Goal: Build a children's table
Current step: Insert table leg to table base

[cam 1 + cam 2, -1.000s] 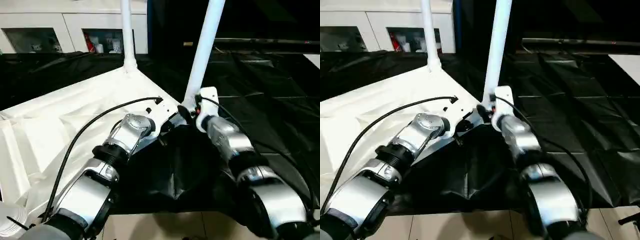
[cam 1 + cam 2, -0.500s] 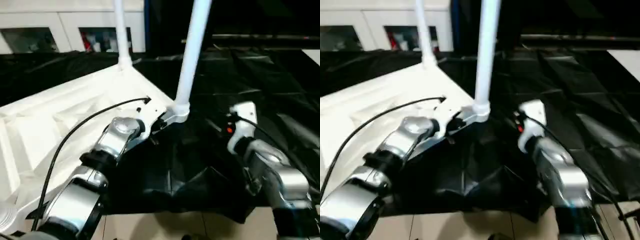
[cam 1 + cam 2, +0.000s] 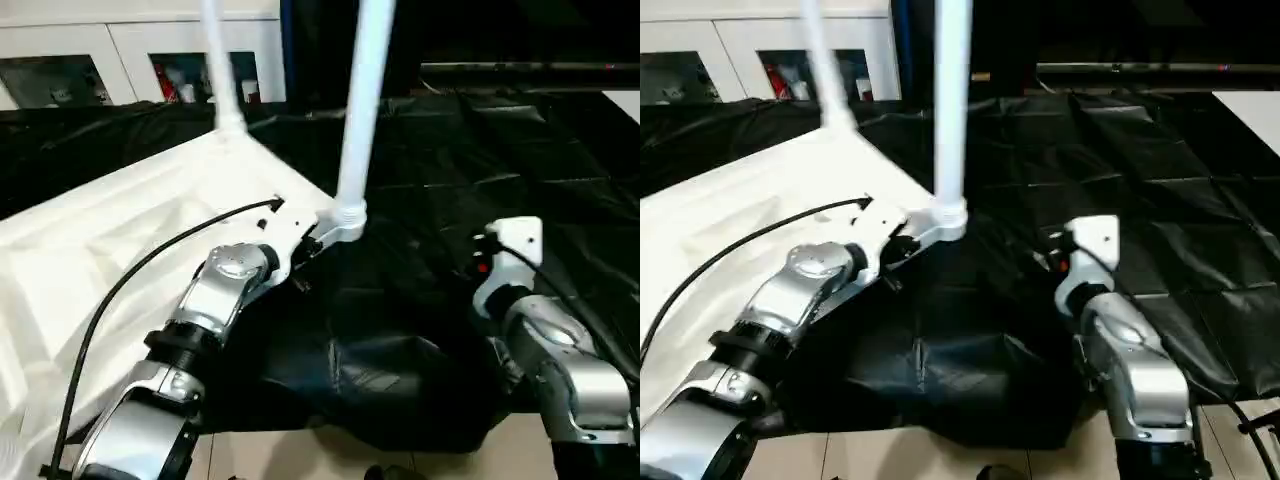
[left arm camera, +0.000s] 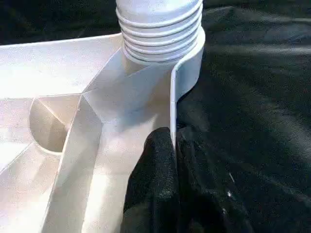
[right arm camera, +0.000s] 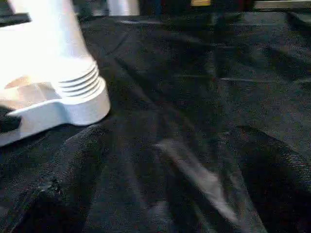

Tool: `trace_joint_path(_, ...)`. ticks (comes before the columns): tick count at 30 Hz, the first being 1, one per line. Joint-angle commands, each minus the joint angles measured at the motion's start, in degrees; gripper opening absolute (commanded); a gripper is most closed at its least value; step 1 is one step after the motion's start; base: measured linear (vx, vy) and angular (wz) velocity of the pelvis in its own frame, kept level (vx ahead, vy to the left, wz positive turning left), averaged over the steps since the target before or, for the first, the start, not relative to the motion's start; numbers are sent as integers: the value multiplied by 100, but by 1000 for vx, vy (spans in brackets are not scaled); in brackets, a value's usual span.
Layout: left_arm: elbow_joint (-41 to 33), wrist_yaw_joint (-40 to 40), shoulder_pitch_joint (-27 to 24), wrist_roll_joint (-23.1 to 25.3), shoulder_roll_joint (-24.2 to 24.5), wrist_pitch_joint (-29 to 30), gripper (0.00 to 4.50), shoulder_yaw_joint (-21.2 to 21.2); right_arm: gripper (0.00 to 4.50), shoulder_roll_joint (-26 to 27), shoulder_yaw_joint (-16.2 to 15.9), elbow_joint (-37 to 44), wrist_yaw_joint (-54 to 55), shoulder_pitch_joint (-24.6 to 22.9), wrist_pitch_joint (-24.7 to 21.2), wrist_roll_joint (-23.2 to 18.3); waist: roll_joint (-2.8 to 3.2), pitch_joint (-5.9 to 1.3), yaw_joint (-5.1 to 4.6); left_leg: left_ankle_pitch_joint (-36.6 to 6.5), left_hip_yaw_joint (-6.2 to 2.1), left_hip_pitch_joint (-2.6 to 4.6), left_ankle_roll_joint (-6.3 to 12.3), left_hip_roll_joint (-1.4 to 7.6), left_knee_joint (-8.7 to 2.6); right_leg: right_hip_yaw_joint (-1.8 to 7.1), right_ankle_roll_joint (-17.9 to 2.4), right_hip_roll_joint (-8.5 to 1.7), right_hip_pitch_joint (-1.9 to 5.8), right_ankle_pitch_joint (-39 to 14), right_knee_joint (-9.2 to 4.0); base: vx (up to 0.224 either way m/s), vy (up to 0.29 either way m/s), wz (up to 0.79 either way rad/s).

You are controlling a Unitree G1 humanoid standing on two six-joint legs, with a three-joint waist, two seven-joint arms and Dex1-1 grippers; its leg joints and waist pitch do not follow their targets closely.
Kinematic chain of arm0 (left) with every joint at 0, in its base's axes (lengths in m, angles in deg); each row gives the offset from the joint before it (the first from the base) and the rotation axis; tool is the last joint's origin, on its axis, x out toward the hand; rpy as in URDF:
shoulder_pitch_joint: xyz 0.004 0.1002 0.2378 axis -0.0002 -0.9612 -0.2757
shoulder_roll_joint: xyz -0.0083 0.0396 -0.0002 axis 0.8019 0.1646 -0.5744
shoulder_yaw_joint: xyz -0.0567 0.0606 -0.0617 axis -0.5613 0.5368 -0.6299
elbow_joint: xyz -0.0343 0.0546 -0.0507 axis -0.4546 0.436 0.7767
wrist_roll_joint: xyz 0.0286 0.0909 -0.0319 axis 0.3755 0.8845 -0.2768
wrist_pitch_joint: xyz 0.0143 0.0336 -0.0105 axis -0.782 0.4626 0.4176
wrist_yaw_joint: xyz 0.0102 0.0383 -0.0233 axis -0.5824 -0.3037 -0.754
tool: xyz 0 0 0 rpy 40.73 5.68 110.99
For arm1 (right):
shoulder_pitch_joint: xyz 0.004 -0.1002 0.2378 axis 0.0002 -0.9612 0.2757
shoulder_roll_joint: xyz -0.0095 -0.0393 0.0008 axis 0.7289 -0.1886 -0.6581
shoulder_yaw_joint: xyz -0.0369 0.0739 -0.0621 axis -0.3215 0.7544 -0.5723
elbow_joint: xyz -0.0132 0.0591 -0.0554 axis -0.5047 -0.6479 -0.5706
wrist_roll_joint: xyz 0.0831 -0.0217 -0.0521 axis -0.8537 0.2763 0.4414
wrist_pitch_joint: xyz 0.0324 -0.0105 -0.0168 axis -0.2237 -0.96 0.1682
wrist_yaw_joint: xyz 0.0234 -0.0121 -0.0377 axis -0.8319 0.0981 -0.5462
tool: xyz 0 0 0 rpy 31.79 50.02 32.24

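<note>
Black cloth (image 3: pixel 470 150) covers the surface. Left gripper (image 4: pixel 171 160) fingers pinch the tabletop (image 3: pixel 110 250) rim just below the leg (image 3: pixel 362 100); right gripper (image 5: pixel 160 194) fingers gape, empty. Risk: 2 seated legs (unsupported) could tilt if the pinch slips.
</note>
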Motion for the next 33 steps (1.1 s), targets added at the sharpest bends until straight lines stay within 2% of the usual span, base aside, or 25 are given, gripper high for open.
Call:
trace_joint_path(1,-363,-185,-30,-117,32,41,0,-193,427,-17,-98,-24,-61,39,70,78,24,-409,55,-436,-110,-157,1216,-14,-372,54,-1106,-392,703,-1273,-393,-2,-15,29)
trace_joint_path(2,-363,-185,-30,-117,32,41,0,-193,427,-17,-98,-24,-61,39,70,78,5,-383,82,-571,-190,-284,1307,-66,-386,-45,-993,-433,797,-1572,-427,4,-19,51)
trace_joint_path(3,-410,-170,-30,-117,30,106,0,-192,427,-18,-91,-24,-64,39,72,86,73,-339,38,-1073,-264,-281,1277,-114,-400,-205,-737,-459,896,-2553,-579,8,-8,37)
trace_joint_path(6,-454,-166,-29,-111,24,152,0,-181,427,-18,-71,-30,-60,32,71,77,80,-318,27,-1262,-257,-344,1147,-168,-367,-336,-589,-484,1086,-3187,-719,42,-5,47)
trace_joint_path(10,-513,-139,-25,-90,18,217,0,-123,427,-18,-37,-26,-3,-3,90,93,209,-367,-14,-306,-358,-335,1520,-235,-353,-551,-668,-295,1336,-2074,-679,103,20,47)
trace_joint_path(11,-525,-127,-26,-84,18,225,0,-110,427,-20,-33,-30,5,-8,109,106,242,-393,-39,189,-428,-185,1787,-297,-347,-583,-745,-161,1334,-1609,-641,200,24,45)
trace_joint_path(12,-537,-107,-27,-85,16,234,0,-98,427,33,29,-33,41,-23,116,56,284,-429,-242,616,-627,625,2049,162,-437,-394,-979,78,733,-1186,-267,200,24,45)
trace_joint_path(14,-564,-79,-28,-79,11,262,0,-82,427,103,166,-53,143,-27,58,-20,303,-457,-270,1273,-873,1029,2644,368,-408,-239,-924,88,346,-1024,72,172,-8,13)
trace_joint_path(15,-567,-58,-24,-76,13,261,0,-68,427,99,194,-60,154,-30,49,-29,166,-466,-294,1954,-1038,1207,3169,517,-388,26,-619,-74,54,-797,293,200,-39,1)
trace_joint_path(16,-559,-46,-17,-71,14,260,0,-57,427,69,191,-63,149,-38,51,-8,75,-456,-213,2210,-896,1165,3180,225,-222,236,-482,-197,10,-287,219,131,-66,-5)
trace_joint_path(17,-554,-38,-12,-68,15,259,0,-50,427,48,182,-62,140,-45,59,9,-90,-483,-176,2073,-643,867,2890,-157,-82,378,-542,-240,371,289,21,212,-62,15)
trace_joint_path(18,-547,-32,-6,-56,17,234,0,-32,427,34,178,-63,133,-54,63,16,-278,-521,139,610,-209,-179,2463,-888,451,1027,-1202,-377,1467,1654,-152,117,-32,17)
trace_joint_path(19,-542,-25,-9,-76,0,192,0,-41,427,27,180,-56,129,-64,63,13,-197,-524,374,-214,-278,-612,1601,-591,798,1400,-1829,-767,1735,3483,-90,146,47,49)
trace_joint_path(20,-541,-20,-13,-94,-12,164,0,-49,427,25,182,-51,127,-71,63,8,-157,-498,475,6,-353,-738,925,-368,716,1355,-1980,-610,1677,5420,109,64,42,30)
trace_joint_path(21,-552,15,-16,-72,-3,123,0,-3,427,18,182,-46,119,-75,60,4,-48,-521,508,418,-381,-724,805,-277,507,1210,-1811,-448,1636,6045,256,20,103,41)
trace_joint_path(22,-569,55,-23,-74,5,102,0,28,427,17,186,-46,109,-74,59,4,261,-602,441,2073,-354,-449,1103,-74,174,665,-937,53,1347,5902,675,-112,82,2)
trace_joint_path(23,-607,116,-45,-98,14,60,0,45,427,18,189,-43,103,-73,55,6,499,-613,277,3271,-592,37,1543,171,239,366,-499,163,734,4063,799,-119,51,-18)
trace_joint_path(24,-728,322,-111,-209,39,-7,0,52,427,19,191,-38,94,-66,40,-6,476,-606,35,6394,-1332,653,3101,838,290,560,51,-156,-57,757,870,-76,-10,-29)
trace_joint_path(25,-774,438,-140,-246,58,-15,0,76,427,17,190,-32,81,-66,39,-21,249,-602,88,7750,-1391,644,2738,752,413,899,496,-425,-165,880,589,-105,-16,-35)
trace_joint_path(26,-875,692,-207,-298,113,-68,0,160,427,9,190,-10,26,-71,64,-65,23,-606,165,6541,-1064,224,2063,-3,491,1016,713,-375,37,1933,217,-179,48,-16)
trace_joint_path(27,-943,888,-253,-313,163,-128,0,241,427,-13,185,10,-34,-78,83,-97,-79,-534,236,5344,-762,-148,1794,-337,471,910,531,-328,239,2423,192,-179,48,-16)
trace_joint_path(28,-986,1004,-282,-317,193,-179,0,292,427,-29,182,22,-73,-84,96,-117,-92,-531,384,2809,-427,-276,1329,-530,307,791,341,-245,439,2634,83,-120,20,13)
trace_joint_path(29,-1024,1107,-306,-321,221,-214,0,341,427,-52,175,33,-111,-91,107,-129,-54,-539,438,1890,-355,-248,1158,-439,237,788,152,-304,453,2535,90,-83,-25,15)
trace_joint_path(30,-1085,1364,-340,-277,327,-314,0,516,427,-183,138,40,-325,-123,276,-115,1,-492,430,581,-260,-253,813,-292,-29,673,-340,-239,555,1510,32,-83,-25,15)
trace_joint_path(33,-1206,1928,-379,-338,514,-569,0,815,440,-368,235,34,-1000,-187,387,-479,57,-397,368,-670,-99,-93,632,-92,-242,595,-929,-189,439,-357,-167,-61,-3,7)
